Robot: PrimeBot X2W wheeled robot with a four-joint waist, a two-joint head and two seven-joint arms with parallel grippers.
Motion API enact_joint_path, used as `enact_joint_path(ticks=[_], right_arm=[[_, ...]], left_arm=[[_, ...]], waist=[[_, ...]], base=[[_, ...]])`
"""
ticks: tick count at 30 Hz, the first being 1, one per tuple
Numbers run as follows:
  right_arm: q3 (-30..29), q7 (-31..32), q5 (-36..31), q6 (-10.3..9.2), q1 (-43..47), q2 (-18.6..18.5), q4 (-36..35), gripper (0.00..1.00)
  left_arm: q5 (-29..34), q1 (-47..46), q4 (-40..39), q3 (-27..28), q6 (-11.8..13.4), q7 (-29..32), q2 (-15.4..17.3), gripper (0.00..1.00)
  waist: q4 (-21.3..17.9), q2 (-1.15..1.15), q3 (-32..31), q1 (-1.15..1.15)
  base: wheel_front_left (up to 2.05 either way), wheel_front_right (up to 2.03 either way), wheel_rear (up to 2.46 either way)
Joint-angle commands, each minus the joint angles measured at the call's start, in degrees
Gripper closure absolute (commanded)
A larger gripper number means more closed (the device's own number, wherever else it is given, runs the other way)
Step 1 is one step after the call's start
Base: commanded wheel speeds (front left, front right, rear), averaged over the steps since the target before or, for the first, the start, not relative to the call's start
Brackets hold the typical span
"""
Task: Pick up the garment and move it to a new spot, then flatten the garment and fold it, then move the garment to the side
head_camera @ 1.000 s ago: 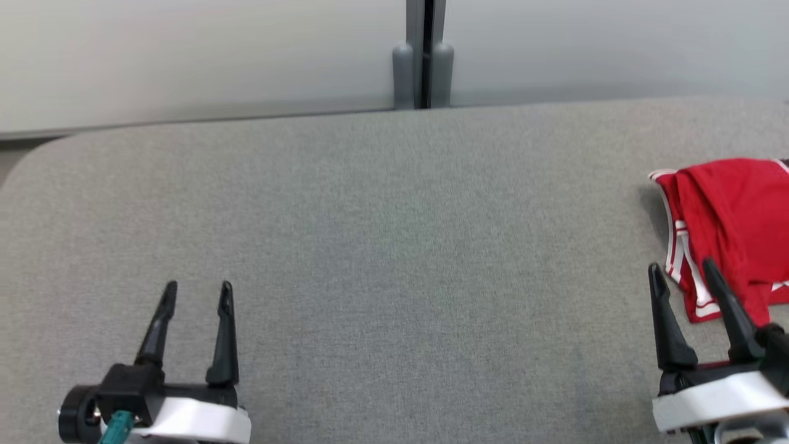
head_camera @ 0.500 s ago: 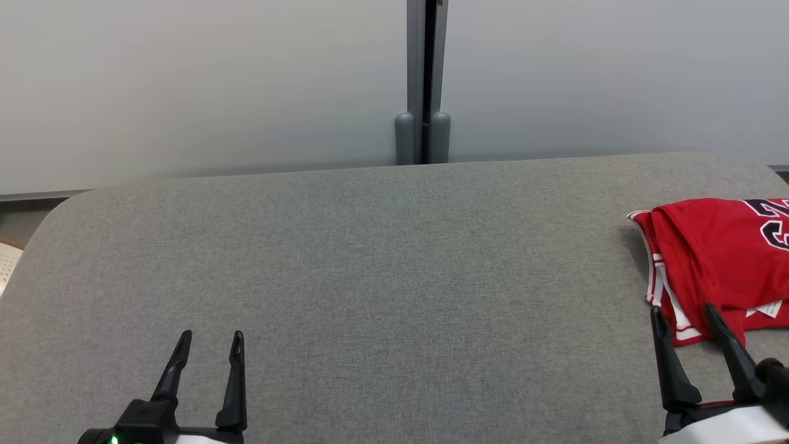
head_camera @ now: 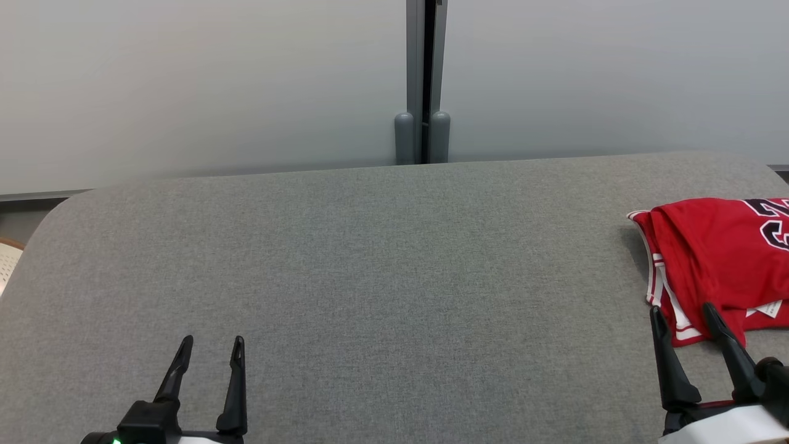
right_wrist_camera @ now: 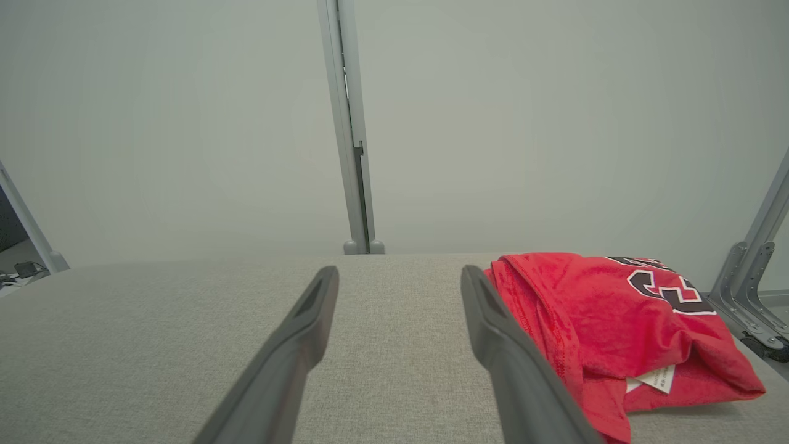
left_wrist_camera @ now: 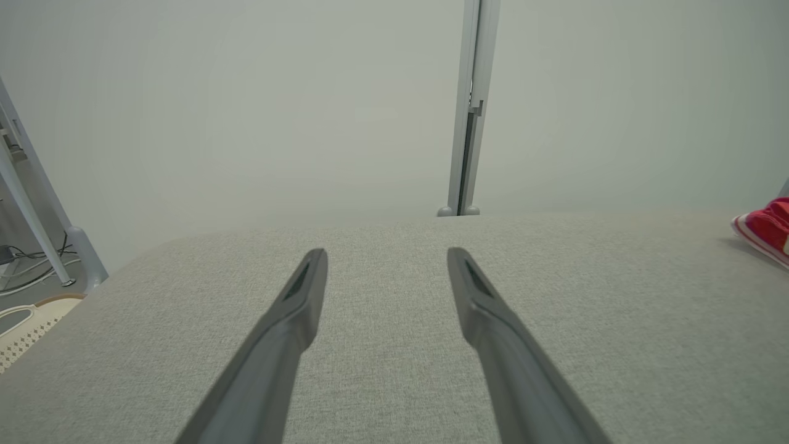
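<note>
The garment (head_camera: 718,259), a red jersey with white-striped trim and dark numerals edged in white, lies loosely folded on the grey fabric tabletop (head_camera: 394,277) at the right edge of the head view, about midway up the frame. Nearest the camera, at the bottom left of that frame, the left jaws stand wide apart and empty above bare tabletop, well apart from the garment; the left wrist view catches just a corner of the red cloth at its far right edge. At the bottom right of the head view the right jaws are equally wide and hold nothing, their tips overlapping the garment's near hem. In the right wrist view the right-hand finger lines up against the garment's left fold, but it does not touch the cloth. A white label (right_wrist_camera: 656,379) pokes out from under the fold at the lower right of that view. Past the garment the tabletop runs to a rounded far edge. Behind it, pale wall panels meet at a grey post (head_camera: 422,80) at the top centre, and a cream perforated object (head_camera: 6,259) shows at the left edge.
</note>
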Motion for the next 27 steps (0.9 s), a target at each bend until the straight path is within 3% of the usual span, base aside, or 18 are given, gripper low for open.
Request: enact_joint_path(ticks=[1,10,11,14,27], right_arm=[[0.1,0.1,0.0,-0.08,0.5,-0.3,0.0,0.0],[0.4,0.2,0.3,-0.08,0.5,-0.5,-0.1,0.0],[0.5,0.0,0.2,0.0,0.0,-0.1,0.1,1.0],[0.7,0.0,0.4,0.01,0.3,0.4,1.5,1.0],[0.2,0.4,15.0,0.0,-2.3,0.5,4.8,1.0]], left_arm=[[0.0,-0.5,0.1,0.0,0.1,0.0,0.5,0.0],[0.2,-0.7,0.4,-0.6,0.2,-0.1,1.0,0.0],[0.0,-0.1,0.4,-0.8,0.0,0.0,0.8,1.0],[-0.3,0.4,1.7,-1.0,-0.1,0.1,0.3,1.0],[-14.0,-1.9,2.7,1.8,-2.2,3.7,-0.7,1.0]], waist=[[0.0,0.0,-0.1,0.0],[0.2,0.0,-0.3,0.0],[0.2,0.0,-0.3,0.0],[0.2,0.0,-0.3,0.0],[0.1,0.0,-0.2,0.0]], base=[[0.0,0.0,0.0],[0.0,0.0,0.0],[0.0,0.0,0.0],[0.0,0.0,0.0],[0.0,0.0,0.0]])
